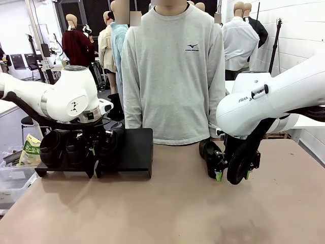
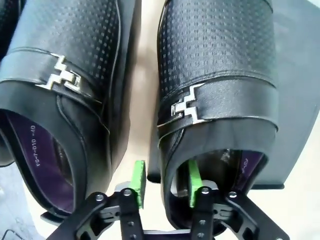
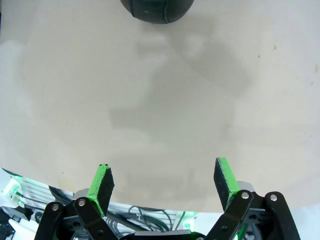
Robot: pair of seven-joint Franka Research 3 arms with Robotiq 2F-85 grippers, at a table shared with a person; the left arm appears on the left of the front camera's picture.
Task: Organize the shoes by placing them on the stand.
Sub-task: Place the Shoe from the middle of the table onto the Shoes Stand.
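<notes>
Brown surface (image 1: 167,203) – left gripper (image 2: 165,182) lower centre, pads straddling heel rim of perforated black buckle shoe (image 2: 220,75) on black stand (image 1: 133,147), loosely apart; right gripper (image 3: 165,182) wide open.

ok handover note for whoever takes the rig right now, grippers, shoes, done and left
Left gripper: jaws partly apart, one pad inside the heel of the right-hand shoe and one outside; whether they still pinch the heel wall I cannot tell. That shoe sits on the stand beside a second shoe.
Right gripper: open, holding nothing, above bare table.
Done: three shoes appear to be on the stand.
Left: one shoe on the table by the right gripper; right half of the stand is free.
</notes>
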